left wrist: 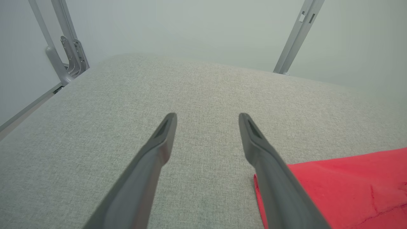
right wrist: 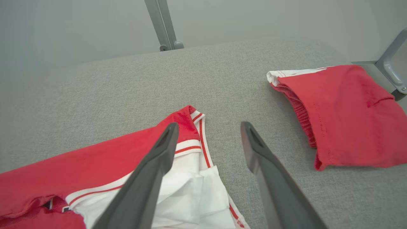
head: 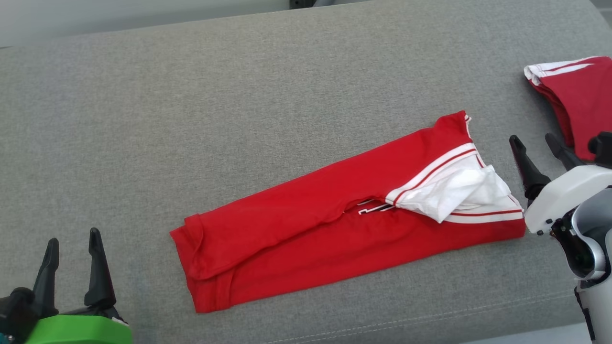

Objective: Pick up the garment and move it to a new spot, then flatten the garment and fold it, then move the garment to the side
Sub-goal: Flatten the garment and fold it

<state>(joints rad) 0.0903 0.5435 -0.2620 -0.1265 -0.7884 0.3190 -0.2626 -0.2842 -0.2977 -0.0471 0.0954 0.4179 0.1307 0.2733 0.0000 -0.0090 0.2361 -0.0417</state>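
Note:
A red garment (head: 330, 215) with white, red-striped trim lies folded into a long strip on the grey padded table (head: 239, 95), running from lower left to upper right. Its white end (right wrist: 190, 194) sits under my right gripper (right wrist: 208, 127), which is open just beyond that end, holding nothing; the head view shows this gripper (head: 533, 141) at the right. My left gripper (head: 74, 241) stands open at the lower left, apart from the garment's red end (left wrist: 346, 187). In the left wrist view its fingertips (left wrist: 206, 116) hang over bare cloth.
A second red garment (head: 578, 95) with white trim lies folded at the table's far right edge (right wrist: 343, 114). Grey metal frame posts (left wrist: 297, 35) stand behind the table. The table's front edge runs close to the garment's lower side.

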